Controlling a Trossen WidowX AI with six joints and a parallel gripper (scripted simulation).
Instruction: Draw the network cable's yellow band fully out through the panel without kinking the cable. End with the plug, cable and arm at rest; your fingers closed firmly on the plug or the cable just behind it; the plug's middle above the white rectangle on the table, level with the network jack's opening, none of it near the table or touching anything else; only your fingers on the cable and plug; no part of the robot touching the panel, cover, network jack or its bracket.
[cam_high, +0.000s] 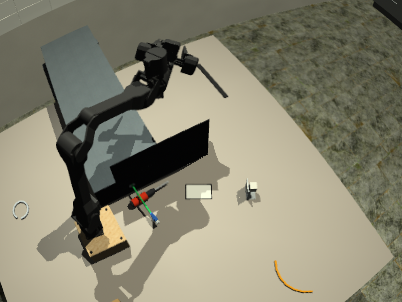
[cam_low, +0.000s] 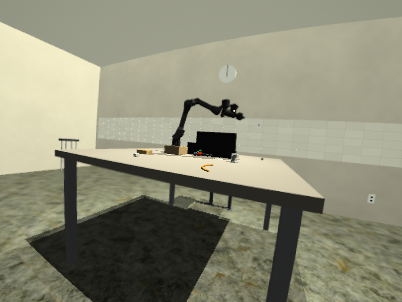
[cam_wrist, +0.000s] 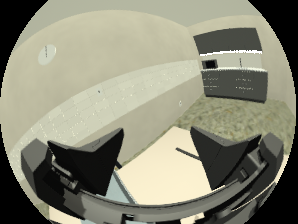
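Note:
The black panel (cam_high: 161, 159) stands upright on the table. In front of it a thin green cable (cam_high: 142, 198) runs from the panel's foot to a blue plug (cam_high: 155, 218) lying on the table, crossing a red cylinder (cam_high: 143, 198). No yellow band shows. The white rectangle (cam_high: 198, 191) lies to the right, and the small grey network jack on its bracket (cam_high: 252, 189) stands further right. My gripper (cam_high: 189, 61) is raised high behind the panel, far from the cable, open and empty. In the wrist view both fingers stand wide apart with nothing between them.
A grey-blue slab (cam_high: 90, 100) lies behind the panel. A straight black strip (cam_high: 214, 82) lies at the back, an orange curved strip (cam_high: 289, 280) at the front right, a white ring (cam_high: 20, 209) at the left. The arm's wooden base (cam_high: 106, 239) is front left.

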